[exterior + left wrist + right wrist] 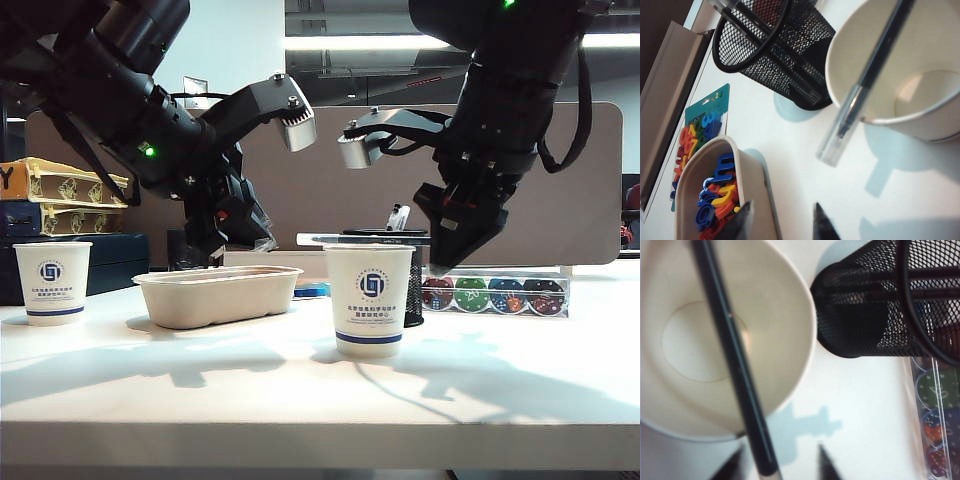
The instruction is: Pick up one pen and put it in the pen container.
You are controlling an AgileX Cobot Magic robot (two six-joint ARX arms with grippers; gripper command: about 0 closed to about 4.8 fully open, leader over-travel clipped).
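Nearest the camera, a white paper cup with a blue logo (pixel 370 298) is standing on the white tabletop (pixel 300 390), and the long slim pen with a black barrel (pixel 362 239) is lying level across its rim, long axis running left to right in the exterior view, both ends overhanging. The right gripper (pixel 777 461) is hanging just above the pen's right end, its dark fingertips (pixel 826 463) spread with the pen's end between them but not yet pinched. The left gripper (pixel 781 224) is hovering above the table between the cup and the beige oval pulp tray (pixel 217 294), jaws partly open, holding nothing. Coloured plastic letters (pixel 715 195) are sitting in that tray. Just behind the cup, the black wire-mesh pen container (pixel 774 47) is standing upright with pens (pixel 397 216) inside. A second paper cup (pixel 52 282) is standing far left. Further back, a clear box of coloured capsules (pixel 495 294), then a tan partition panel (pixel 400 180) and ceiling strip lights (pixel 365 42).
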